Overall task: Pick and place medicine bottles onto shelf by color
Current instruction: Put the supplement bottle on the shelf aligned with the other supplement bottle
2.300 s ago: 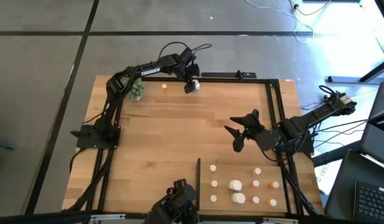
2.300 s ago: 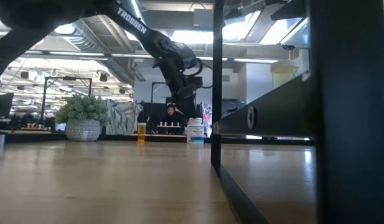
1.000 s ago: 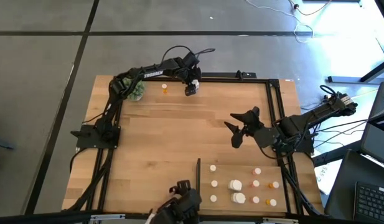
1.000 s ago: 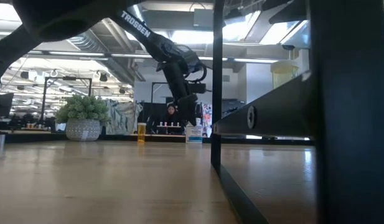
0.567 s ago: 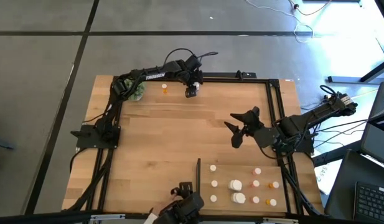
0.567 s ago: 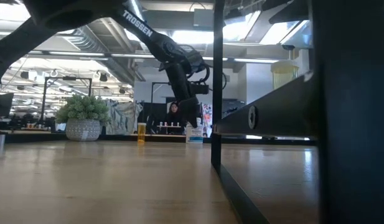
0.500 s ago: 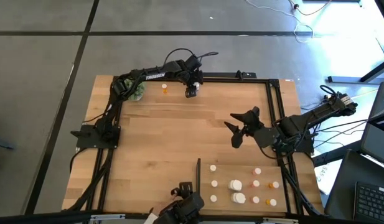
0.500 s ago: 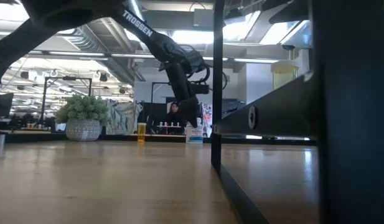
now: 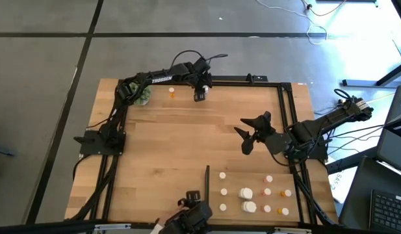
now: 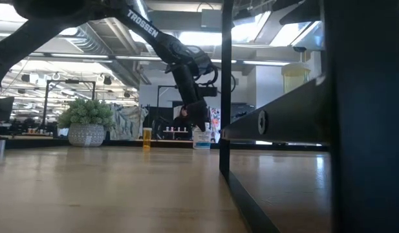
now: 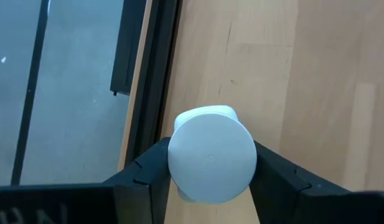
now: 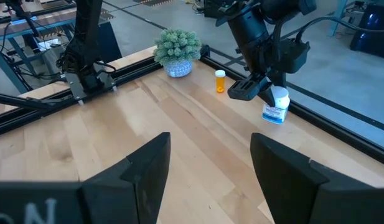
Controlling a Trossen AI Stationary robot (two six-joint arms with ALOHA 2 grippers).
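Observation:
A white medicine bottle (image 11: 211, 155) stands upright on its base near the table's far edge, also seen in the right wrist view (image 12: 276, 107) and the low view (image 10: 201, 138). My left gripper (image 9: 199, 96) is over it, shut on its top. An orange bottle (image 9: 172, 93) stands to its left. The shelf (image 9: 232, 190), a pale panel at the near right, carries several white and orange bottles. My right gripper (image 9: 249, 140) hovers open over the table's right half, holding nothing. My left gripper pinches the white bottle at its cap (image 11: 177, 155), one finger (image 11: 148, 177) on each side of it. The fingers come slanting down from above. The bottle stands upright with its base (image 12: 274, 118) on the table.
A green plant in a pot (image 9: 142, 94) stands at the far left, beside the orange bottle. A black frame rail (image 9: 245, 80) runs along the far edge, just behind the white bottle. A thin black strip (image 9: 207, 182) borders the shelf's left side.
My left gripper has stayed over the white bottle at the far edge, its wrist rolling slightly. The bottle stands where it was.

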